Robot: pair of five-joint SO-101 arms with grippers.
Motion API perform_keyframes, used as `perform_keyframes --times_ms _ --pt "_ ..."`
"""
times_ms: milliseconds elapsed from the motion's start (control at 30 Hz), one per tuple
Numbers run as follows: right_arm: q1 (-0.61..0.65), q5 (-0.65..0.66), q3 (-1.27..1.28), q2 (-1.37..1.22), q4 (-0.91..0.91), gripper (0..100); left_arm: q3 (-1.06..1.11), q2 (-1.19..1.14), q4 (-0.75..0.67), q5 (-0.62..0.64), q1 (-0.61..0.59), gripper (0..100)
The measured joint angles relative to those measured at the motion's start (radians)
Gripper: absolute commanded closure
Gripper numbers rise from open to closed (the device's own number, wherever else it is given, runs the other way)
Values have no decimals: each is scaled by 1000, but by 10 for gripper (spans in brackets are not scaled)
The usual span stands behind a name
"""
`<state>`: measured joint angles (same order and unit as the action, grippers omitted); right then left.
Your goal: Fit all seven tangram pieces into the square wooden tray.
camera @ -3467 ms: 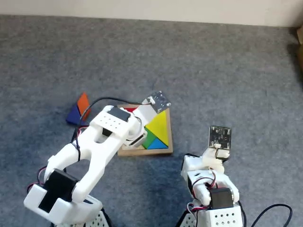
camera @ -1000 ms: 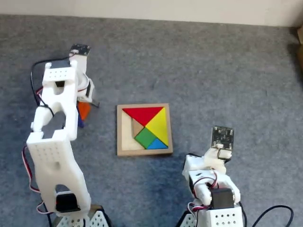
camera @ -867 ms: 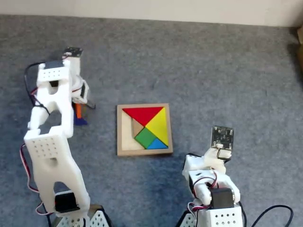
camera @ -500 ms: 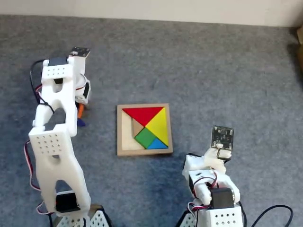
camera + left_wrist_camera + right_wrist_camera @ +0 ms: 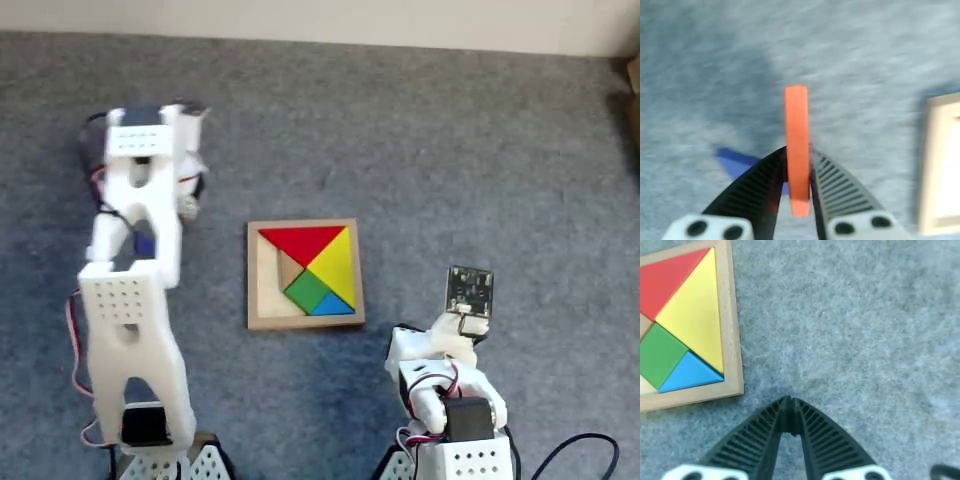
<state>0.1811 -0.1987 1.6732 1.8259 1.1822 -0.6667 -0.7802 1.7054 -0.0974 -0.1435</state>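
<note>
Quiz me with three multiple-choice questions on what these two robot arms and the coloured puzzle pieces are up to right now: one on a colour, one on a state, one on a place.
1. What colour is the loose piece lying on the carpet near the left gripper?
A) blue
B) green
C) red

2. What state is the right gripper in?
A) wide open
B) shut on a yellow piece
C) shut and empty

3. Where is the orange piece?
A) flat on the carpet
B) clamped in the left gripper
C) in the right gripper

Answers:
1 A: the left wrist view shows a blue shape on the carpet beyond the gripper.
2 C: its jaws meet with nothing between them.
3 B: it stands on edge between the left gripper's jaws.
</note>
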Motion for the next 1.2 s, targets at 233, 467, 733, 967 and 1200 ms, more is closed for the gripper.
perform_keyframes --times_ms 233,467,733,967,1200 --pt "0 0 0 0 0 989 -49 0 28 155 157 995" --pt "0 0 0 0 0 989 -49 29 31 321 299 995" --pt "0 0 0 0 0 989 -25 51 31 443 393 995" --pt "0 0 0 0 0 989 26 51 31 451 446 995" --pt "0 0 0 0 0 989 48 109 31 451 446 995"
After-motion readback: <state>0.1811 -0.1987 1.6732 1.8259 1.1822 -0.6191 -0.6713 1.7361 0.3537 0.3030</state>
